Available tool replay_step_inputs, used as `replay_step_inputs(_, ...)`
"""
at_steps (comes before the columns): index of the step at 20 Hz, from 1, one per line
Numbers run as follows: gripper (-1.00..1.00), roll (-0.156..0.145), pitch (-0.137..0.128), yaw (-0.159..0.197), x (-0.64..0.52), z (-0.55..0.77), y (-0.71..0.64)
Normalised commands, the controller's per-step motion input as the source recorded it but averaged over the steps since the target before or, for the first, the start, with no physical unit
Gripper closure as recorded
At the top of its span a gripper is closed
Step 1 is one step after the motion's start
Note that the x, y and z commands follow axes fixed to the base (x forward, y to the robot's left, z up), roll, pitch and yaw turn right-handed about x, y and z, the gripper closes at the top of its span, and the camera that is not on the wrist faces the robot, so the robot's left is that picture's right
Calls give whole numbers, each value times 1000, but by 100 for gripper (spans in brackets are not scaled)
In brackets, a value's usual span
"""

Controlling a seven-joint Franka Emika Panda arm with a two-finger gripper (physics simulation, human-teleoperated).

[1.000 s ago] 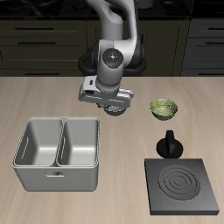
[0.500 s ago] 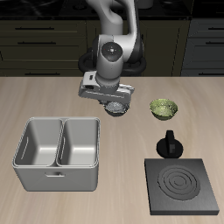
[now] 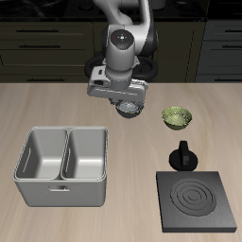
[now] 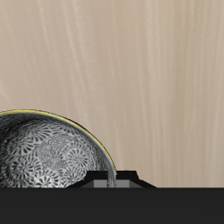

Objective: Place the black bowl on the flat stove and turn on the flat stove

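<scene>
The black bowl (image 3: 129, 110) hangs above the table under my gripper (image 3: 122, 103), which is shut on its rim. In the wrist view the bowl's speckled grey-white inside (image 4: 48, 156) fills the area beside the dark finger (image 4: 114, 180), with bare wooden table far below. The flat stove (image 3: 198, 200), a dark square plate with concentric rings, lies near the table's front edge. Its black knob (image 3: 182, 155) stands just behind the plate. The bowl is well away from the stove, farther back on the table.
A green-yellow bowl (image 3: 176, 117) sits on the table between the held bowl and the stove's knob. A grey two-compartment bin (image 3: 63, 167) stands near the front edge, below and to the side of my gripper.
My gripper has risen from the table with the black bowl in it, and the bowl now hangs higher above the wood. Nothing else has moved.
</scene>
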Motion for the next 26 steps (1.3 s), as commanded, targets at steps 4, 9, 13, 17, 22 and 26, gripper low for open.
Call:
replay_step_inputs(4, 100, 26, -81, -10, -11, 517, 86)
replay_step_inputs(9, 100, 8, -79, -4, -69, 440, 17)
replay_step_inputs(13, 100, 9, -65, 19, -92, 321, 35)
replay_step_inputs(17, 100, 2, -12, 5, -9, 144, -34)
replay_step_inputs(22, 100, -1, -16, 12, 112, 165, -26)
replay_step_inputs(26, 100, -8, -10, 3, 259, 159, -14)
